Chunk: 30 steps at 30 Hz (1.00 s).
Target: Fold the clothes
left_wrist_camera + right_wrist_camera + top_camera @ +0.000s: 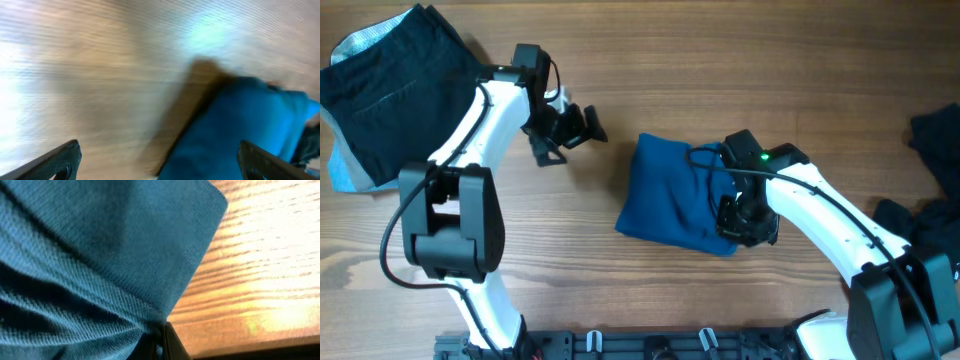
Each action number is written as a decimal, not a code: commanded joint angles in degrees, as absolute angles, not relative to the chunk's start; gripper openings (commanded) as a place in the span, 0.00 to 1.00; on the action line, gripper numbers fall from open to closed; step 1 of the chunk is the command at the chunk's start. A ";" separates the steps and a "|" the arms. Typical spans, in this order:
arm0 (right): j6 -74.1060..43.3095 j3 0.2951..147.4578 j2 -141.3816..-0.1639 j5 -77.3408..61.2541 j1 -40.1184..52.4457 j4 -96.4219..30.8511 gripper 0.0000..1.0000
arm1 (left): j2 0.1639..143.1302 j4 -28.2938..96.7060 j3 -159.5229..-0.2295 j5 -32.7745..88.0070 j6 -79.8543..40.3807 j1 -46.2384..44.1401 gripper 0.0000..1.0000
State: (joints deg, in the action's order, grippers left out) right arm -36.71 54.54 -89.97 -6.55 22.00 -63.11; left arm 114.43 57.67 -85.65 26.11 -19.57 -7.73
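The deep-blue garment (675,200) lies in a folded bundle at the middle of the table. My right gripper (740,225) is at the bundle's right edge, shut on a pinch of the blue cloth. In the right wrist view the cloth (100,255) fills the left half of the frame and puckers into the closed gripper (161,341). My left gripper (570,135) hovers open over bare wood, to the upper left of the bundle and apart from it. The blurred left wrist view shows the left gripper (160,165) with its fingers wide apart and the blue cloth (240,130) ahead on the right.
A black garment (390,90) lies at the back left on top of a pale blue one (345,165). More dark garments (935,140) are heaped at the right edge. A black rail (650,345) runs along the front of the table.
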 commanded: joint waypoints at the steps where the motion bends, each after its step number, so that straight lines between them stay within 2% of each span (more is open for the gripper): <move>1: -38.35 53.98 -89.67 -4.54 22.13 -61.34 0.09 | 112.92 52.45 -85.49 30.41 -16.86 -13.61 1.00; 5: -38.33 53.98 -89.67 -5.21 22.13 -61.08 0.10 | 113.10 41.34 -85.49 29.78 -16.95 -20.82 1.00; 7: -37.80 53.98 -89.67 -6.07 22.13 -60.38 0.09 | 113.69 40.51 -85.49 25.15 -16.99 -24.10 1.00; 12: -37.56 53.98 -89.67 -6.02 22.13 -56.12 0.10 | 116.97 46.02 -85.47 14.85 -16.95 -27.40 1.00; 16: -37.50 53.87 -89.71 -4.54 22.13 -55.70 0.10 | 120.73 56.42 -85.43 7.51 -19.29 -26.41 1.00; 20: -37.47 53.87 -93.47 -3.36 22.13 -56.10 0.11 | 121.30 63.88 -85.38 7.01 -26.59 -21.43 1.00; 23: -37.54 53.87 -97.78 -1.98 22.11 -55.66 0.09 | 121.30 66.52 -85.38 9.15 -27.70 -19.07 1.00; 26: -33.69 55.18 -96.68 -6.09 22.11 -55.18 0.23 | 121.30 66.70 -85.38 11.53 -27.68 -19.09 1.00; 27: -32.97 56.77 -95.15 -6.02 22.09 -56.27 0.35 | 121.30 66.67 -85.38 11.51 -27.59 -19.40 1.00; 28: -32.56 58.70 -93.51 -6.02 21.69 -57.65 0.51 | 121.30 66.48 -85.38 11.51 -27.46 -19.62 1.00; 29: -31.16 60.45 -91.83 -6.00 20.97 -58.72 0.74 | 121.30 66.48 -85.38 11.51 -27.46 -19.66 1.00; 30: -29.85 62.04 -90.19 -6.04 19.90 -59.64 0.76 | 121.30 66.48 -85.38 11.49 -27.46 -19.64 1.00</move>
State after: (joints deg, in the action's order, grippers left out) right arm -33.67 56.84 -95.61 -5.30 21.74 -58.50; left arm 120.18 66.41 -85.71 11.03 -26.52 -19.25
